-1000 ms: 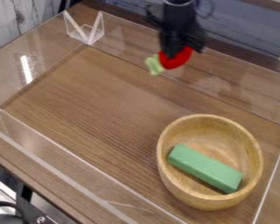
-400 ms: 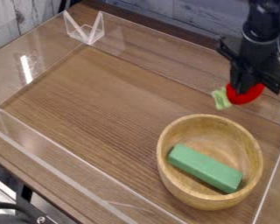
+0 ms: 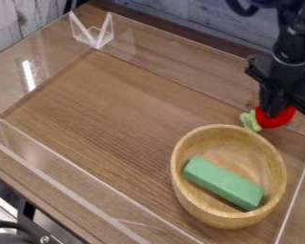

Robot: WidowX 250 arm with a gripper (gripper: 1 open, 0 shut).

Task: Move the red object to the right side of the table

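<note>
The red object (image 3: 277, 116), a small rounded fruit with a green leafy end at its lower left, is located at about two o'clock on the table (image 3: 111, 114), near the clear wall on that side. The gripper (image 3: 270, 109) reaches in from the top edge directly over it; the claw is drawn closed on the fruit, its tips against the red surface. The leafy end lies just beyond the upper rim of a round light wooden bowl (image 3: 185, 167), which sits at four to five o'clock. Inside the bowl, a green rectangular block (image 3: 224, 183) rests at a slant, running from ten toward four o'clock. A clear angular piece (image 3: 94, 30) stands at eleven o'clock.
</note>
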